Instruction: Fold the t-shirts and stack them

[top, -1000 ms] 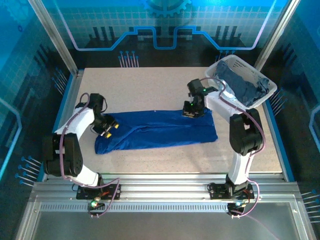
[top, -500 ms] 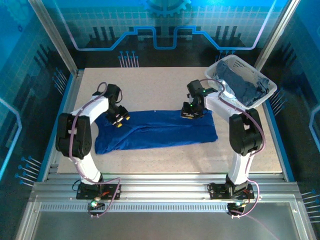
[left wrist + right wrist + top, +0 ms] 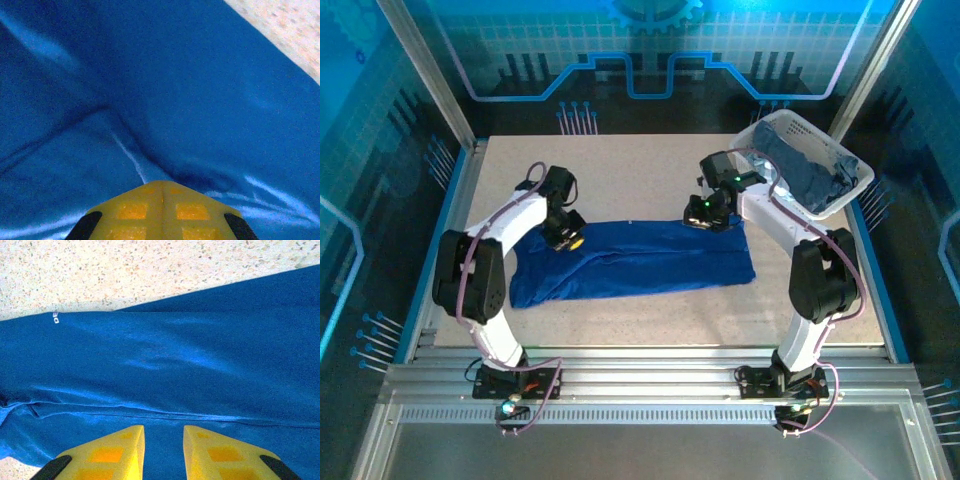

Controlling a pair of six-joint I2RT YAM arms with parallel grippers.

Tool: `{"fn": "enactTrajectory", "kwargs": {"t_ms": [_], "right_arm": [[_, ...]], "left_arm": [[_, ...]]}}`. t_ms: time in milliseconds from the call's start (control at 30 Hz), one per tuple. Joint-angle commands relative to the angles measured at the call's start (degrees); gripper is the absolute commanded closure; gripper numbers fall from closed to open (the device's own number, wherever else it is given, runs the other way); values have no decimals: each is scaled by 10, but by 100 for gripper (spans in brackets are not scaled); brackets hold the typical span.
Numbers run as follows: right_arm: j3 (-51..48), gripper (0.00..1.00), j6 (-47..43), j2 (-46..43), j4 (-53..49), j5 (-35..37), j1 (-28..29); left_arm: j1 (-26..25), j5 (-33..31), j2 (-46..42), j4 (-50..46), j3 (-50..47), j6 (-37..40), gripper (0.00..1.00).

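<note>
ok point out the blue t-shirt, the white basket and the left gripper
blue t-shirt (image 3: 650, 262), top external view, middle of the spread cloth
white basket (image 3: 817, 131), top external view, its far rim
left gripper (image 3: 162, 186), left wrist view, the seam where its shut yellow fingertips meet

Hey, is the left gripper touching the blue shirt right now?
Not touching. In the left wrist view the left gripper, shut, holds its yellow tips above the blue shirt, and creases in the cloth run beneath them.

Pale speckled worktop beneath and beyond the jaws. Farther off, blue-lit wall panels with circuit-line graphics, framed by slanting metal posts. Ribbed aluminium rails well in front of them.
</note>
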Motion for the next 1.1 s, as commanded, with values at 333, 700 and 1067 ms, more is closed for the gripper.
{"fn": "enactTrajectory", "kwargs": {"t_ms": [333, 700, 1067], "right_arm": [[3, 71, -14, -18, 1, -28, -9], [-64, 56, -26, -68, 155, -214, 1], [-77, 56, -20, -72, 160, -213, 8]], "left_arm": [[9, -17, -32, -6, -36, -93, 55], [27, -15, 45, 42, -27, -203, 59], [26, -19, 49, 62, -39, -205, 96]]}}
